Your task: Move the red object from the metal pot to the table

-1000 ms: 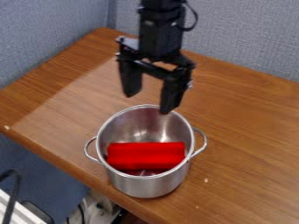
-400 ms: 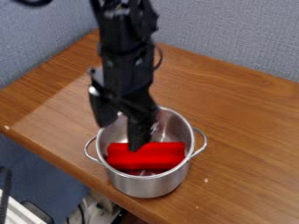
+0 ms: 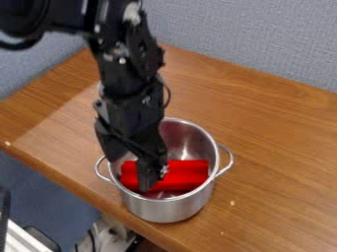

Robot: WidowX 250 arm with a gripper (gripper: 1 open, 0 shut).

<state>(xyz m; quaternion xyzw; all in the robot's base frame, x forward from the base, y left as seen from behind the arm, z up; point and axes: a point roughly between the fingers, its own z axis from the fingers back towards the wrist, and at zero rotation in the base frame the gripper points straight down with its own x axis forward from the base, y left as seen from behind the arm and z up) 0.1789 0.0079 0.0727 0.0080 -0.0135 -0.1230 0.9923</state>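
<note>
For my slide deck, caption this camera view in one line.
Open hand reaches into the metal pot over the red object on the table.

Matte black robot arm [image 3: 112, 44], blocky jointed segments, dark cable looped beside wrist, black gripper [image 3: 137, 160] with two long flat fingers [image 3: 149, 174], no markings legible

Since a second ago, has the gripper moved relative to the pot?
Yes. The gripper has come down from above the metal pot's far rim into the pot, open over the red object.
</note>
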